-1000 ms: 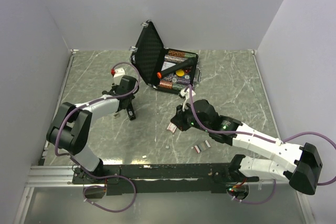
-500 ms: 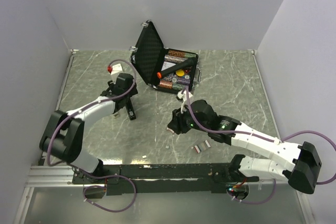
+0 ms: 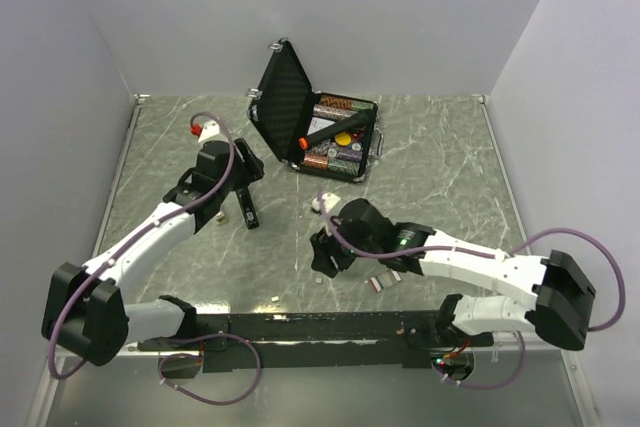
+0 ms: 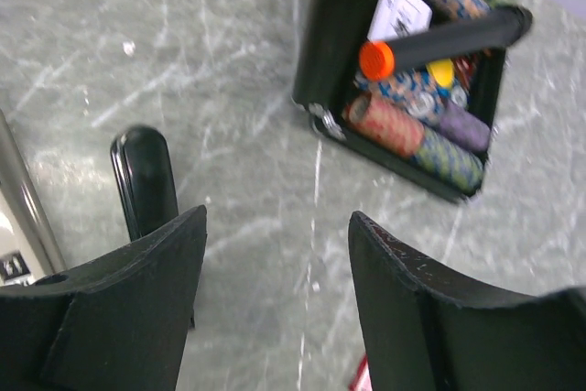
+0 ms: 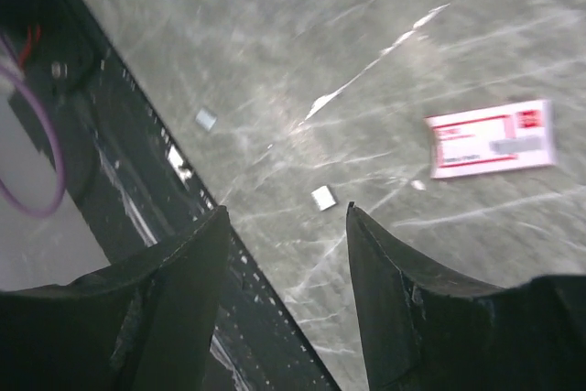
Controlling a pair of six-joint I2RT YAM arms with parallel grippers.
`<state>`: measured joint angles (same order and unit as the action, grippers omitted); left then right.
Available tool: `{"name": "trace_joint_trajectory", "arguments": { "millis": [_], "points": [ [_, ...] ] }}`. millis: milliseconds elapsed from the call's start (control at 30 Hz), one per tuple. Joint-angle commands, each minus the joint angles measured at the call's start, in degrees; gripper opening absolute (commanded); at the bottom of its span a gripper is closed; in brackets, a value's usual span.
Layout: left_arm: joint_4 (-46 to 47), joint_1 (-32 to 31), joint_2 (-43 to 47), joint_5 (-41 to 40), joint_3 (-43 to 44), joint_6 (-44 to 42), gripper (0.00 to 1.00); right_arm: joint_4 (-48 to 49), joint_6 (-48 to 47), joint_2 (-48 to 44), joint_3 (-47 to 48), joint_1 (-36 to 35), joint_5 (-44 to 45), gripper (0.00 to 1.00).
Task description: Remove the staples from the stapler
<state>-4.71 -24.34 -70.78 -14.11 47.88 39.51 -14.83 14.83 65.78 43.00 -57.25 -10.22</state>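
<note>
L gripper [image 4: 275, 313]: jaws apart, nothing held. The stapler [image 4: 145, 180] is seen just ahead, beside one finger. R gripper [image 5: 284, 299]: jaws apart, empty. Loose staples [image 5: 323, 197] are seen ahead, w/ the staple box [image 5: 493, 139] further off. Stapler shd be approached squarely and pinned by one arm before the tray is worked.

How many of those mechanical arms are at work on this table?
2. The left arm reaches from the near left corner toward the open case at the back. The right arm stretches from the near right corner to the middle of the table. None seems hidden.
</note>
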Motion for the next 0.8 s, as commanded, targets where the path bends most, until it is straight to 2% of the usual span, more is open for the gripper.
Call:
{"name": "trace_joint_trajectory", "arguments": {
  "millis": [0,167,367,633,767],
  "points": [
    [-5.6,0.0,5.7,5.1,1.8,-0.2,0.67,-0.5,-4.2,3.6,3.4,-4.5,-2.0,0.61],
    [-9.5,0.0,12.1,7.3,2.0,-1.6,0.67,2.5,-7.3,8.7,4.9,-10.0,-2.7,0.62],
    [-12.0,0.0,17.3,11.6,0.5,-2.0,0.68,3.4,-16.1,15.5,9.8,-14.9,-2.5,0.66],
    [-14.8,0.0,18.8,17.3,-0.7,-5.7,0.67,7.1,-28.3,19.6,11.3,-16.2,-5.7,0.71],
    [-16.0,0.0,19.7,16.1,-1.0,-7.7,0.68,5.4,-37.2,22.0,12.5,-16.4,-7.4,0.73]
  ]
}}
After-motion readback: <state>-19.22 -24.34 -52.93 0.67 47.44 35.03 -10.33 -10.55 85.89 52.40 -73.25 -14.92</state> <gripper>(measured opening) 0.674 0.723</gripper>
